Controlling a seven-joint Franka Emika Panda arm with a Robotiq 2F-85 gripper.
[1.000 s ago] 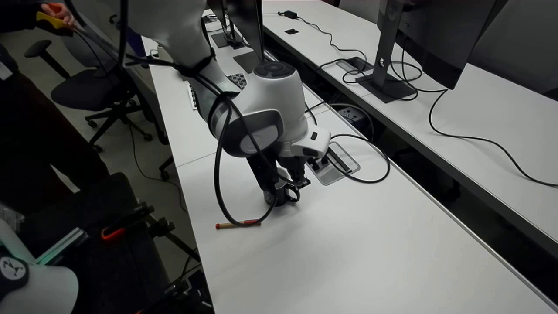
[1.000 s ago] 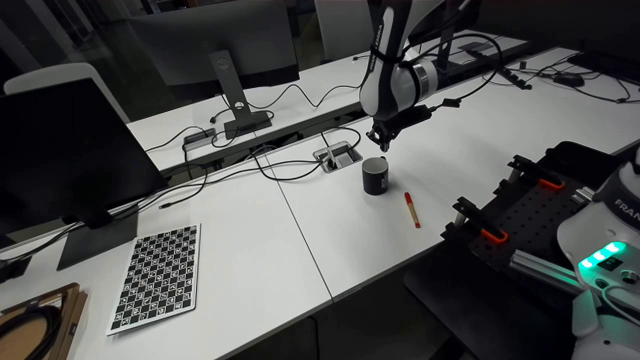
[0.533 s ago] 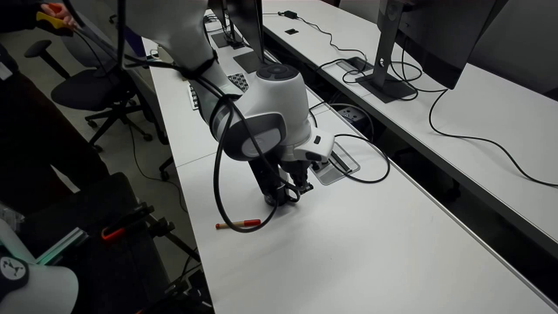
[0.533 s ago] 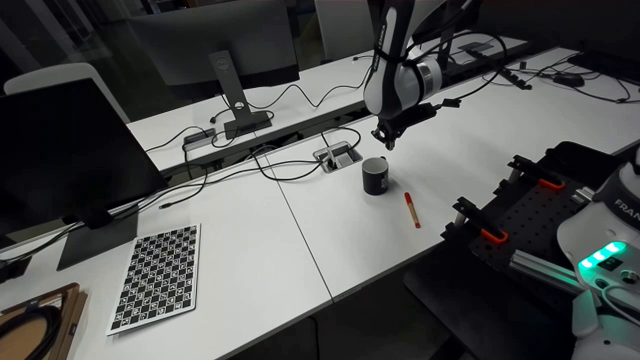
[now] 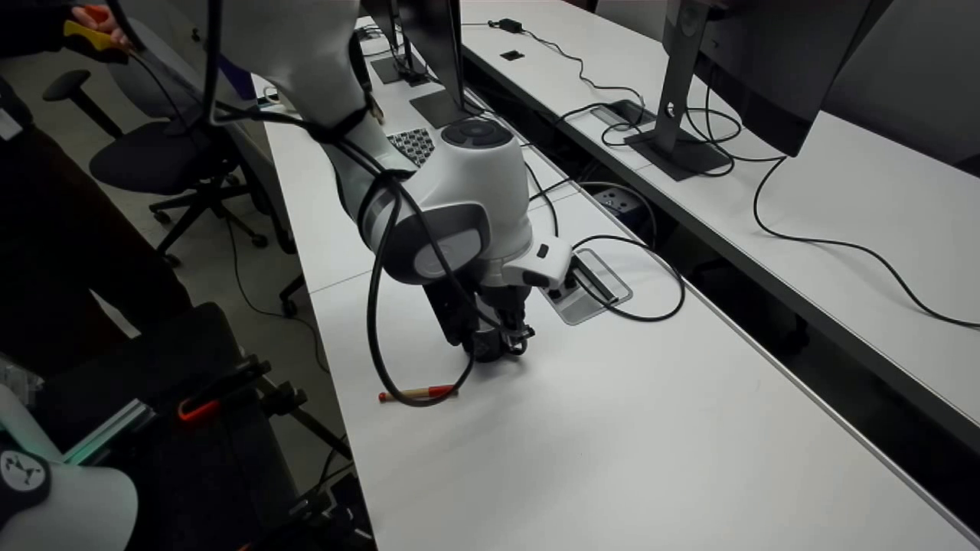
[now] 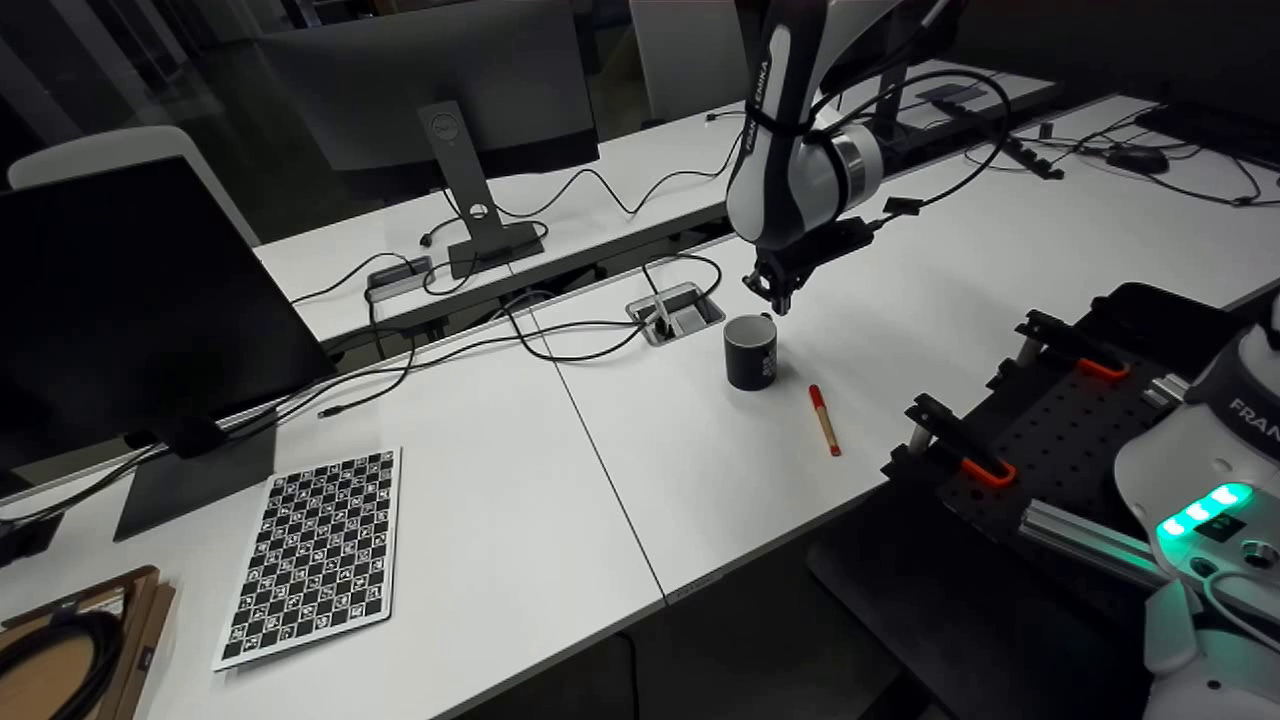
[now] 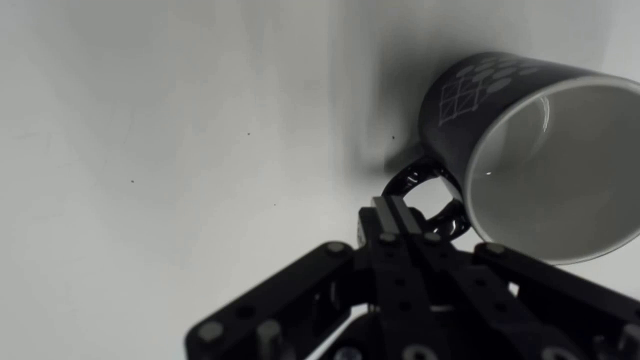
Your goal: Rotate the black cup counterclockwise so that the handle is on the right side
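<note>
The black cup stands upright on the white table, and it also shows in an exterior view. In the wrist view, the cup is at the right with its pale inside visible. Its handle points toward the lower left there, and it shows as a dark loop in an exterior view. My gripper is shut, with its fingertips close together over the outer part of the handle, hiding some of it. The gripper looks slightly above the cup's rim in an exterior view. No grip on the handle shows.
A red-capped marker lies near the cup, toward the table's front edge. A socket box with cables is set in the table behind it. A checkered board and monitors stand further along.
My gripper first shifted a little sideways, then moved down and toward the handle, ending lower than before. The cup and the marker have not moved.
</note>
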